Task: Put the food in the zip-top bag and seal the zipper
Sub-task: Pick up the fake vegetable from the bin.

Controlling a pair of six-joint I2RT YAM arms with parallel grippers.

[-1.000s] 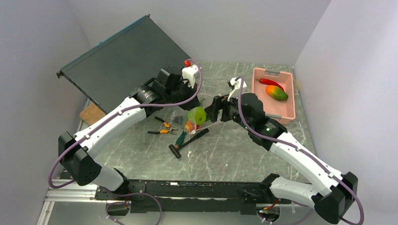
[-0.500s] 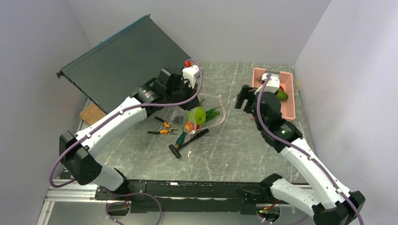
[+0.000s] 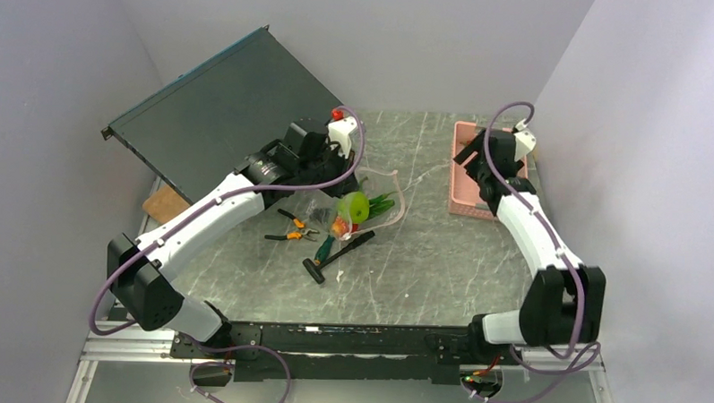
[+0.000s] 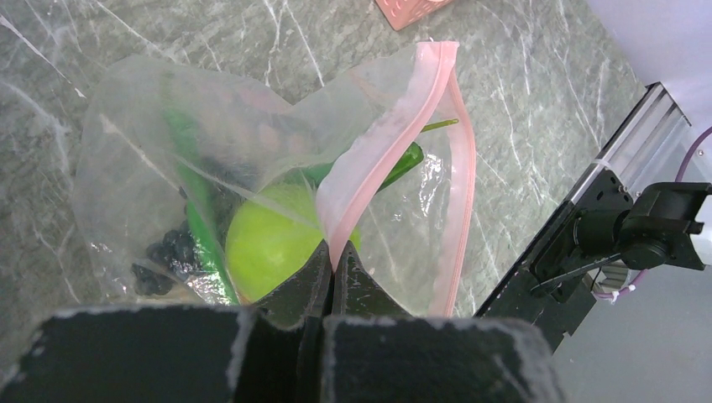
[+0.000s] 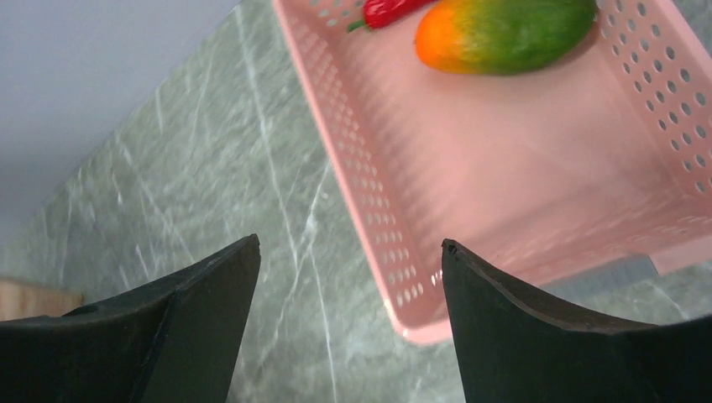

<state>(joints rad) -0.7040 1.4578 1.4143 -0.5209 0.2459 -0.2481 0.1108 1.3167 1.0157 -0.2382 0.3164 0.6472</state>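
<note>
The clear zip-top bag [image 3: 382,195] lies mid-table, its mouth held up. My left gripper [image 4: 332,256] is shut on its pale pink zipper strip [image 4: 382,155]. Inside the bag I see a green apple [image 4: 273,243], a dark grape bunch [image 4: 164,256] and a green cucumber [image 4: 197,222]; the apple also shows in the top view [image 3: 354,206]. My right gripper [image 5: 348,245] is open and empty above the near left corner of the pink basket [image 5: 378,243]. In the basket lie an orange-green mango [image 5: 504,34] and a red chili [image 5: 390,10].
Orange-handled pliers [image 3: 291,228] and a green-handled screwdriver [image 3: 327,247] lie just in front of the bag, with a black tool [image 3: 338,255] beside them. A dark flat panel [image 3: 222,107] leans at the back left. The pink basket [image 3: 466,174] stands at the back right by the wall.
My right arm has swung from the bag's mouth to the right and back, over to the pink basket, with its jaws open. The left arm and the bag have stayed put.
</note>
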